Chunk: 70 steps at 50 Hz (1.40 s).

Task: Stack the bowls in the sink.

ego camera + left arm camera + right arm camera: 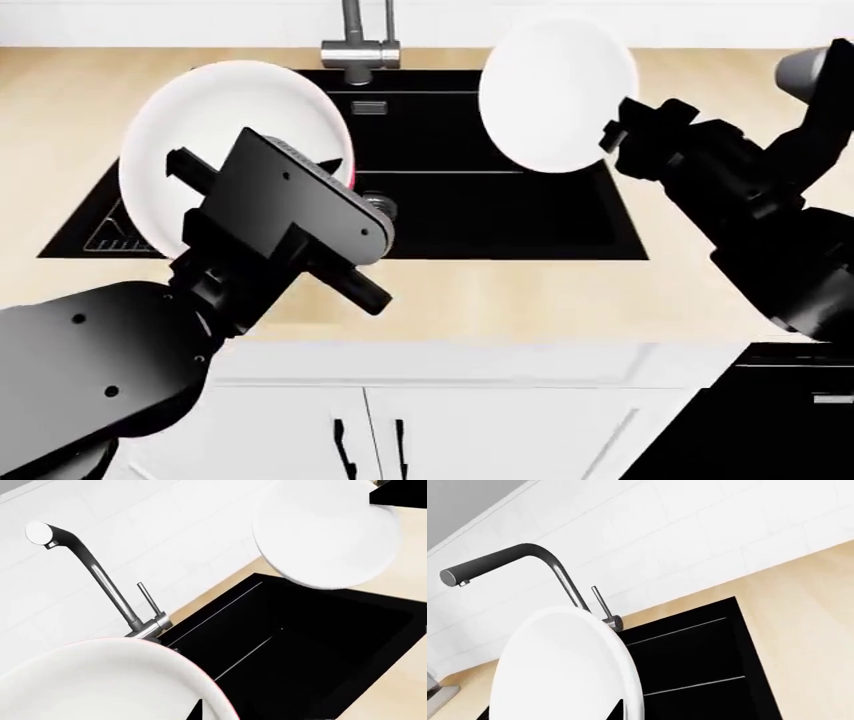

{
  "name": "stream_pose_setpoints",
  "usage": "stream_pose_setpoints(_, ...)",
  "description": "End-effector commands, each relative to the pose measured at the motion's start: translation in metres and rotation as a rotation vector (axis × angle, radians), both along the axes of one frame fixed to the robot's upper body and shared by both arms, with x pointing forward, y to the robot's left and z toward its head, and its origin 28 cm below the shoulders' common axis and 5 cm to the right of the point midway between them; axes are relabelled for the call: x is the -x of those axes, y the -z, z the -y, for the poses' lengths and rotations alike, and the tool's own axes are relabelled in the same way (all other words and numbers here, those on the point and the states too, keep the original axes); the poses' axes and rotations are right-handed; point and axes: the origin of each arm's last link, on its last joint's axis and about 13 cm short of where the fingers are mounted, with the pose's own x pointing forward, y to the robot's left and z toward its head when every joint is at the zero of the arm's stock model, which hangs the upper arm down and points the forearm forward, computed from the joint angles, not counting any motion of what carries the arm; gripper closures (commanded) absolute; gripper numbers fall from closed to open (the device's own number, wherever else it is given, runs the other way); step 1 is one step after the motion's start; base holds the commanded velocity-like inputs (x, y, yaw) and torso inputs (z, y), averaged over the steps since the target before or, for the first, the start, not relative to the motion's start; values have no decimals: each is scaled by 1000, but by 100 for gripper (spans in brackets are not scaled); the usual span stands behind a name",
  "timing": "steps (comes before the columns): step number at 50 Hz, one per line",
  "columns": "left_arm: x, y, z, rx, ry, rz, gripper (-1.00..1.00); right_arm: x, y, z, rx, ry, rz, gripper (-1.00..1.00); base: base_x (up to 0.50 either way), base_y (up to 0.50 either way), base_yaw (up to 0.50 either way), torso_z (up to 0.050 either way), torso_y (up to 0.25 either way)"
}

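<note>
My left gripper (214,185) is shut on the rim of the larger bowl (227,140), white inside with a thin red edge. It holds the bowl tilted above the left part of the black sink (507,215). That bowl fills the near part of the left wrist view (100,680), with one fingertip (195,711) on its rim. My right gripper (621,125) is shut on the smaller white bowl (554,95) and holds it on edge above the sink's right part. The white bowl also shows in the right wrist view (560,670) and the left wrist view (327,530).
A steel tap (358,40) stands at the sink's back edge between the two bowls. A wire rack (114,235) lies at the sink's left end. The steel drain (383,208) shows beside my left gripper. A wooden countertop (534,300) surrounds the basin, with a white tiled wall (694,530) behind.
</note>
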Motion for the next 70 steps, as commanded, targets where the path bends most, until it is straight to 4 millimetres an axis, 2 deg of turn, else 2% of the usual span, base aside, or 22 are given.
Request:
stream_pose_setpoints(1, -7, -7, -3, 26, -64, 25, 100, -8, -10, -2, 25, -3, 14, 100, 500, -40, 0, 10, 0)
stream_pose_setpoints(21, -12, 0, -3, 24, -64, -2, 100, -10, -11, -1, 39, 2, -1, 100, 500, -44, 0, 0, 3)
stream_pose_setpoints(36, -8, 3, -4, 18, -61, -8, 100, -9, -11, -4, 49, -11, 6, 100, 500, -39, 0, 1, 3)
stream_pose_setpoints(46, 7, 10, 7, -17, 54, -59, 100, -7, -12, -3, 57, -11, 18, 100, 0, 0, 0, 0, 2)
stream_pose_setpoints(56, 14, 16, 18, -56, 131, -107, 100, -4, -15, -1, 51, -1, 27, 100, 0, 0, 0, 1, 1)
stream_pose_setpoints(62, 12, 20, 24, -66, 183, -153, 100, -4, -16, -1, 51, 1, 29, 100, 0, 0, 0, 0, 2)
stream_pose_setpoints(70, -1, 24, 28, -63, 206, -215, 100, -2, -20, 0, 47, 3, 40, 100, 0, 0, 0, 0, 1)
